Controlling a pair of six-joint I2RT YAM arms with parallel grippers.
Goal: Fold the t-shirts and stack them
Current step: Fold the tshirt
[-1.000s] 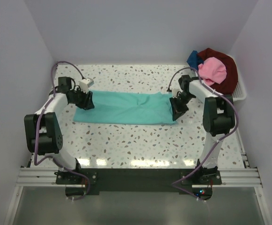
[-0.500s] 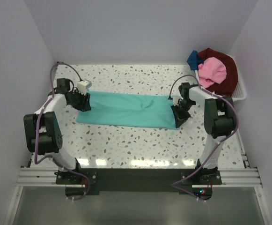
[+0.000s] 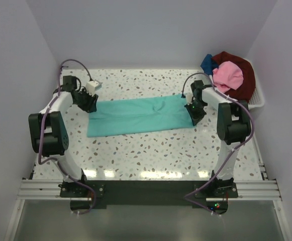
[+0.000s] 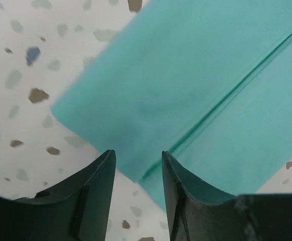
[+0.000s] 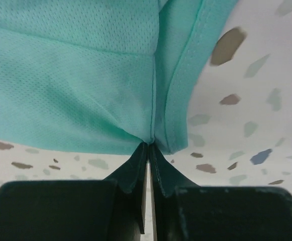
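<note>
The teal-green t-shirt lies as a long folded strip across the middle of the table. My right gripper is at its right end, shut on the hemmed edge of the teal-green t-shirt; the pinch at the right gripper gathers the cloth. My left gripper is at the strip's far left corner. In the left wrist view the left gripper is open, with a corner of the teal-green t-shirt lying on the table just ahead of and between its fingertips.
At the far right a white basket holds a pile of shirts: a pink t-shirt on top, a dark red t-shirt under it and a blue t-shirt behind. The speckled table stretches toward the arm bases.
Both grippers have moved toward the far side of the table. The right one has drawn the teal shirt's right end back with it, so the strip now slants.
</note>
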